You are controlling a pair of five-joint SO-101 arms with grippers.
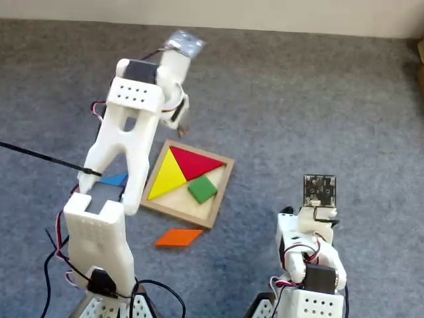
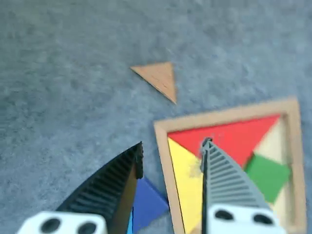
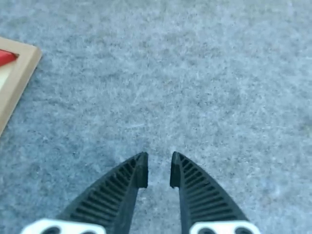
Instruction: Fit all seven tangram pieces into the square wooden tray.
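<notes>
Tangram tray [image 1: 177, 214], pale wood, lies on grey carpet [image 1: 318, 99] holding a red triangle [image 1: 195, 162], yellow triangle [image 1: 167, 177] and green square [image 1: 202, 189]. An orange parallelogram [image 1: 179, 236] lies just outside. The left arm [image 1: 126, 132] half hides a blue piece [image 1: 114, 179]. Left gripper [image 2: 173, 145] fingers spread wide over the tray's corner; right gripper [image 3: 158, 156] fingers are narrowly apart.

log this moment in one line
in tray: red, yellow, green | loose: blue, orange, wood triangle | left gripper open near tray corner | right gripper open

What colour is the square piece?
The square piece is green, clearest in the high view.
</notes>
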